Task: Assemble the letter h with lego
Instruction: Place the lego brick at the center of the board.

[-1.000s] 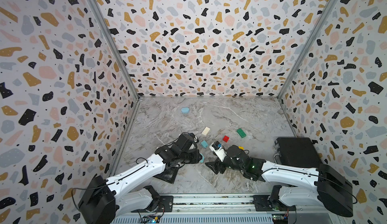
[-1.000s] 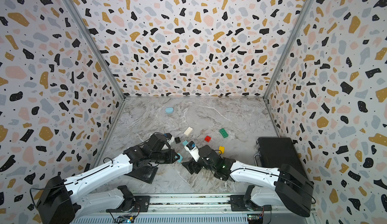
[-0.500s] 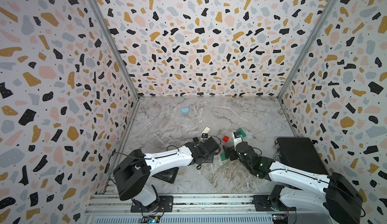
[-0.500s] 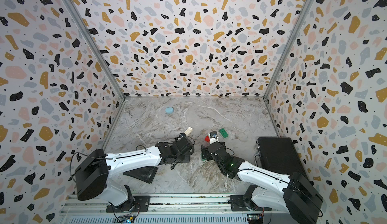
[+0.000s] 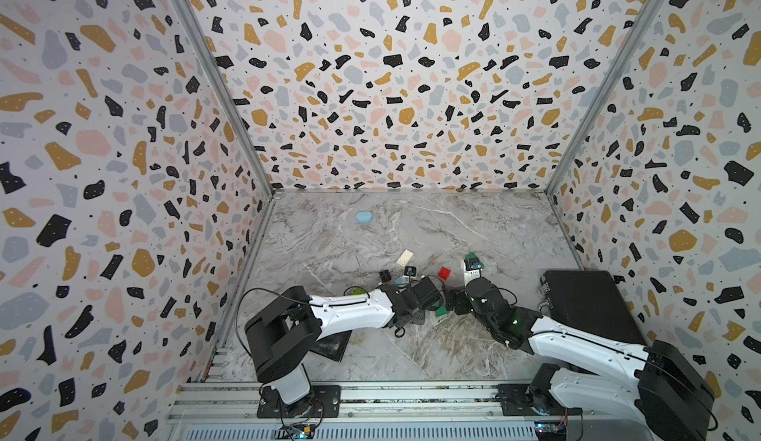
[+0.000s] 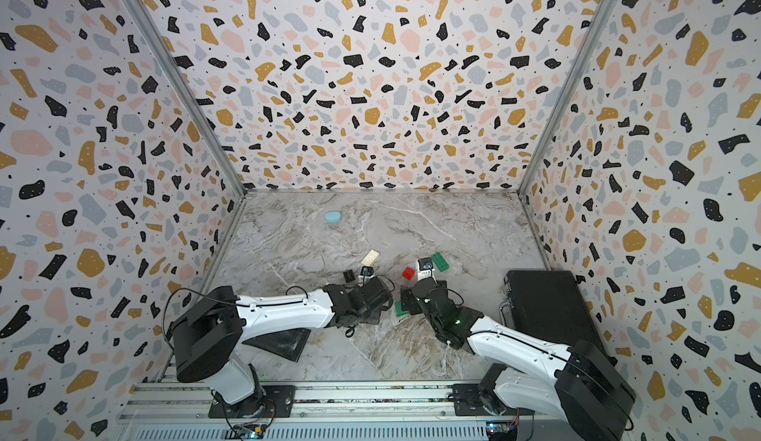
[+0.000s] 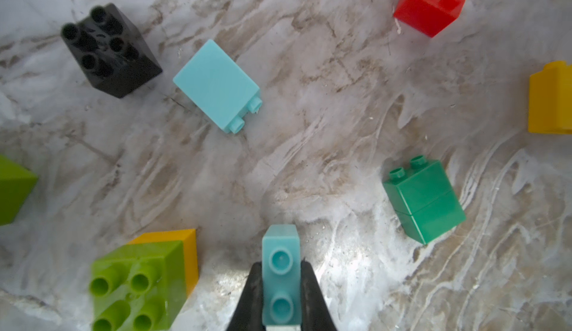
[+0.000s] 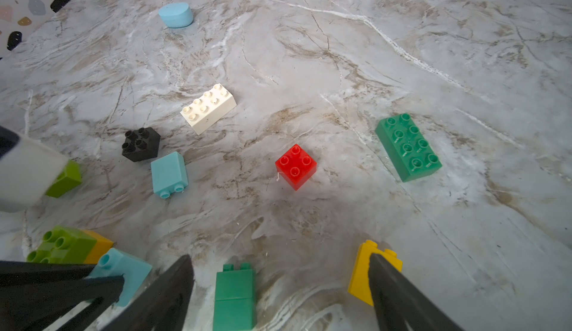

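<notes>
One narrow light-blue brick (image 7: 281, 278) is clenched between the black fingers (image 7: 250, 295) of the left tool (image 7: 281, 263), its two studs facing the wrist camera. Just beside it a lime brick (image 7: 139, 286) stands stacked on an orange brick (image 7: 190, 249). A second light-blue brick (image 7: 216, 85) lies on its side on the marbled counter (image 7: 309, 128), next to a black brick (image 7: 110, 51) that stands studs up.

A pair of small green bricks (image 8: 235, 295), joined and lying on its side, rests between the spread fingers (image 8: 167, 289) of the right tool (image 8: 280, 261). That tool is released and grasps nothing, with bare counter showing on both sides of the pair. A yellow brick (image 8: 360, 270) sits partly behind one of those fingers and seems to touch it, though the finger hides the contact.

Farther out, a red brick (image 8: 295, 165) stands alone. A dark green eight-stud brick (image 8: 408, 147) and a white brick (image 8: 209, 108) lie beyond it, well apart from each other. Another lime brick (image 8: 65, 181) sits near the black one.

A smooth pale-blue oval lump (image 5: 364, 216) lies close to the far wall, well away from the lego. In both top views the two arms reach in from the near rail, and their tools are close together over the bricks. A black case (image 5: 589, 311) lies on the right arm's side of the counter.
</notes>
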